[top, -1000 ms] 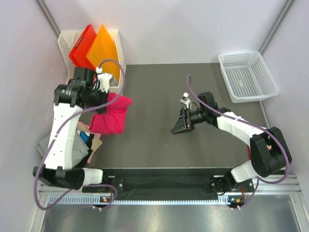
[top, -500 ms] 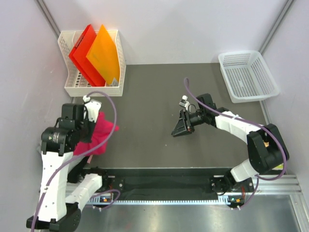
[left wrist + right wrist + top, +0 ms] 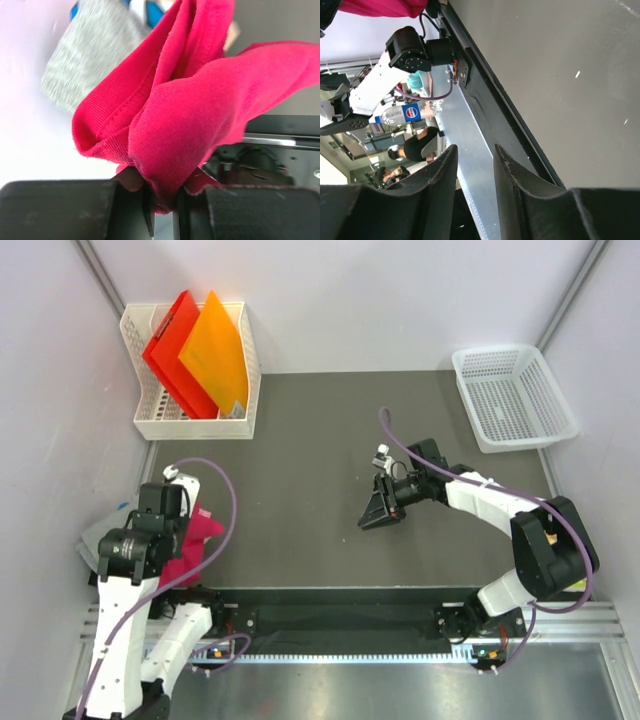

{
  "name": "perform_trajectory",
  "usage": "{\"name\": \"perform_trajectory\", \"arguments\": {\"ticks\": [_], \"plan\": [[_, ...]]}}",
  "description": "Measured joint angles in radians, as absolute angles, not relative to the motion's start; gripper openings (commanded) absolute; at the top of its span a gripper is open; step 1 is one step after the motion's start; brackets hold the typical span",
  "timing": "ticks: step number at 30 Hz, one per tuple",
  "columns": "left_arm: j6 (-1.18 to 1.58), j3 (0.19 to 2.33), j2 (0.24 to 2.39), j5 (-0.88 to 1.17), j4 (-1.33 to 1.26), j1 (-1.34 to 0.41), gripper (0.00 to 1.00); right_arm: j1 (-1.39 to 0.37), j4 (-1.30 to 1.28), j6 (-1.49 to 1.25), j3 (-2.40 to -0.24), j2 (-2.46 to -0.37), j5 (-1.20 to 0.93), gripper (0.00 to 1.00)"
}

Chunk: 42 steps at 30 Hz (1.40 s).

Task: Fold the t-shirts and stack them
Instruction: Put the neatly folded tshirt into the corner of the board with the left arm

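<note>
Table [image 3: 320, 440]: dark grey, matte top, bare across its middle. Far left corner: white slotted file rack [image 3: 150, 425], standing, with a red folder [image 3: 170, 350] and an orange folder [image 3: 215, 350] leaning in it. Far right corner: white mesh basket [image 3: 515, 400], nothing inside. Left edge, near side: folded grey t-shirt [image 3: 100, 538], lying flat, partly hidden. Black rail [image 3: 340, 618] runs along the near edge.

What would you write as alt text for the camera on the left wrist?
A bunched magenta-pink t-shirt fills the view, clamped at the bottom edge in the black left gripper. A grey t-shirt lies blurred behind it at upper left.
</note>
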<state>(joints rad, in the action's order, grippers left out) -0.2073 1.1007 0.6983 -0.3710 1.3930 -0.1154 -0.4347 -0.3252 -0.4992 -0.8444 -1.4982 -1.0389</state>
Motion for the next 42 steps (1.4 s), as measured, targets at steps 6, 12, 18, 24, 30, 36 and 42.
{"name": "perform_trajectory", "arguments": {"ticks": [6, 12, 18, 24, 30, 36, 42], "plan": [[-0.166, 1.066, 0.748, -0.465, 1.385, -0.081, 0.0, -0.435, -0.341, -0.489, -0.844, -1.499, -1.031, 0.34], [-0.133, 1.137, 0.884, -0.458, 1.374, -0.035, 0.0, -0.435, -0.365, -0.479, -0.844, -1.499, -1.021, 0.34], [-0.184, 1.171, 0.997, -0.339, 1.273, 0.285, 0.0, -0.435, -0.414, -0.455, -0.844, -1.498, -1.009, 0.34], [-0.301, 1.179, 1.089, -0.17, 1.206, 0.633, 0.0, -0.435, -0.46, -0.438, -0.844, -1.487, -0.994, 0.33], [-0.384, 1.172, 1.155, -0.081, 1.125, 0.803, 0.0, -0.435, -0.48, -0.437, -0.846, -1.487, -0.988, 0.33], [-0.408, 1.136, 1.252, -0.058, 1.021, 0.838, 0.0, -0.435, -0.492, -0.438, -0.859, -1.487, -0.987, 0.33], [-0.416, 1.159, 1.347, -0.036, 0.999, 0.839, 0.63, -0.435, -0.495, -0.438, -0.871, -1.487, -0.987, 0.35]]}}
